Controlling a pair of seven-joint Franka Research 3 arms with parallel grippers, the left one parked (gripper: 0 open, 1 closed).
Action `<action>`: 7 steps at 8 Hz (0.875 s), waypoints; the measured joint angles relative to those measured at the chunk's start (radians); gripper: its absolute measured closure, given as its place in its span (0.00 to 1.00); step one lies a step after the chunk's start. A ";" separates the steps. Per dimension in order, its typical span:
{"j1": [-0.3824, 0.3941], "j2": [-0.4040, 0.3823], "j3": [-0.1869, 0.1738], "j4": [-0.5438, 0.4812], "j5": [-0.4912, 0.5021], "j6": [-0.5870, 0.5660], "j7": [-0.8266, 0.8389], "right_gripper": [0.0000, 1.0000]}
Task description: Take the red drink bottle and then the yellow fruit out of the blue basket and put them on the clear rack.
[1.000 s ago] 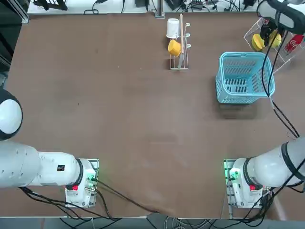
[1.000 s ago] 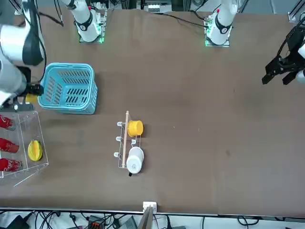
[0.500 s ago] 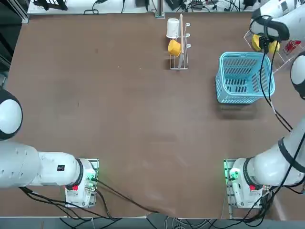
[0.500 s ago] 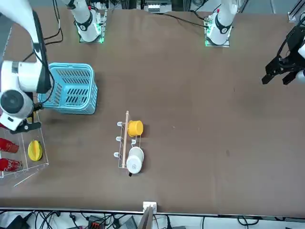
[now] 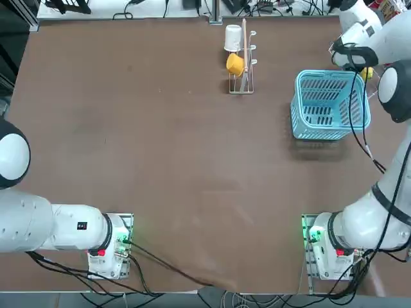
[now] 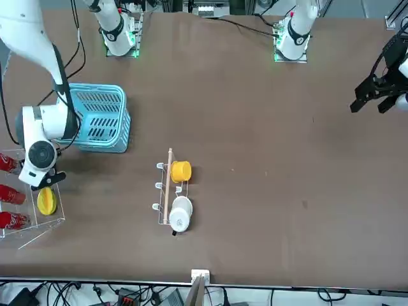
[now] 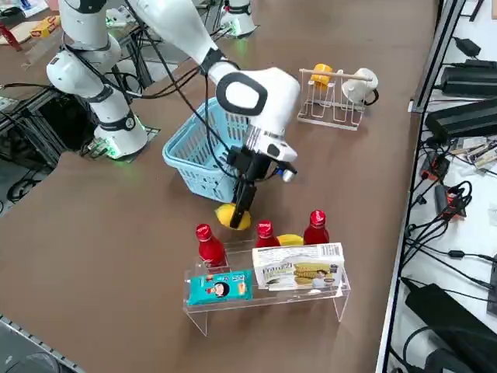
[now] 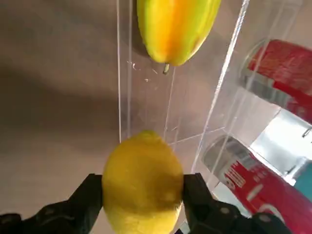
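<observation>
**Lemon nearly on the shelf, bottle's sorted**

The light blue slotted plastic basket [image 5: 331, 106] looks empty, and three slim red drink bottles [image 7: 265, 234] stand upright in the transparent acrylic tiered rack [image 7: 268, 291], so the bottle part seems done. The right gripper [image 8: 142, 195] is pinching the small yellow lemon-like fruit [image 8: 142, 187] just beside the rack's edge, not on it yet. Its long axis points toward the rack.

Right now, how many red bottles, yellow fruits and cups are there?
Red bottles: 3
Yellow fruits: 2, the small yellow fruit held in the right gripper by the clear rack, the big yellow fruit on it
Cups: 2
Total: 7
</observation>
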 joint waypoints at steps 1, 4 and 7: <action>-0.016 0.020 0.000 0.001 -0.019 0.024 0.000 0.11; -0.034 0.043 0.000 0.004 -0.053 0.052 -0.001 0.11; -0.054 0.064 -0.001 0.007 -0.060 0.094 -0.006 0.11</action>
